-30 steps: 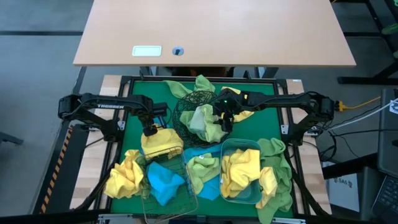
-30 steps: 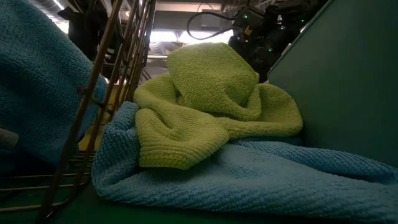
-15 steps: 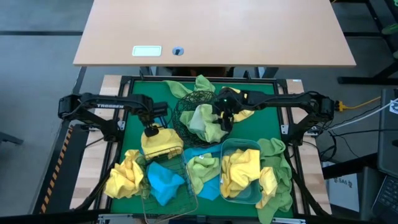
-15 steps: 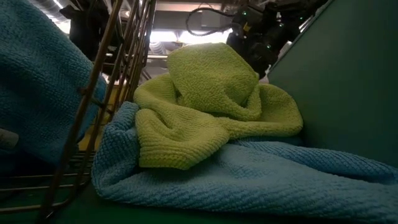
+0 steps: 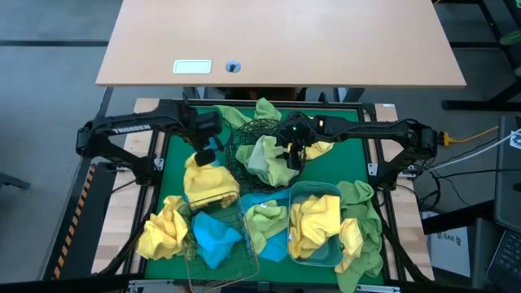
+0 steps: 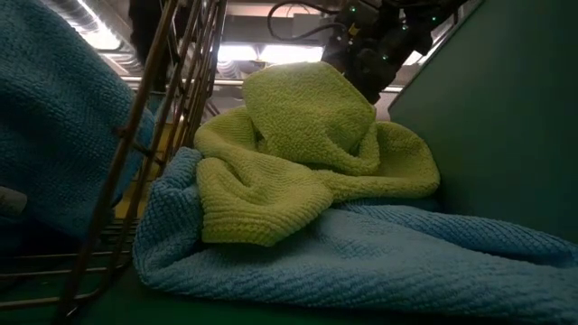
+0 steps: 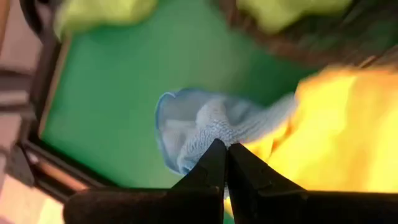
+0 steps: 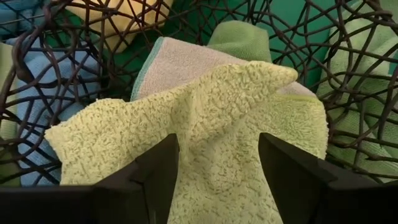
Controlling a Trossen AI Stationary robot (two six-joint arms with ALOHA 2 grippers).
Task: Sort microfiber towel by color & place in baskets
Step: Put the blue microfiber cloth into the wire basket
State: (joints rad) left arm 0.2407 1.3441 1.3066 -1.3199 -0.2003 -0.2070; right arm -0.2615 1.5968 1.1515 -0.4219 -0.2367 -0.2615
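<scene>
My left gripper hangs above the table's left part, shut on a sky-blue towel. A yellow towel lies just below it, on the copper wire basket's far end. My right gripper stands open over the black mesh bowl. Its fingers are on either side of a raised fold of the light green towel that lies in the bowl; whether they touch it I cannot tell. The plastic tub holds yellow towels. My left gripper pinches a bunched fold of the blue towel between its two fingertips, coming from above and pointing steeply down. The towel hangs slack below the fingers, and its far part runs down to the yellow towel.
Loose towels lie around the baskets: yellow at the near left, green at the near right, green behind the bowl. A blue towel lies in the copper basket. In the low view a green towel rests on a blue one.
My left gripper has risen from the yellow towel and gone a little toward the table's far edge, drawing the blue towel up with it. The yellow towel stays on the copper basket. My right gripper has kept its place over the bowl.
</scene>
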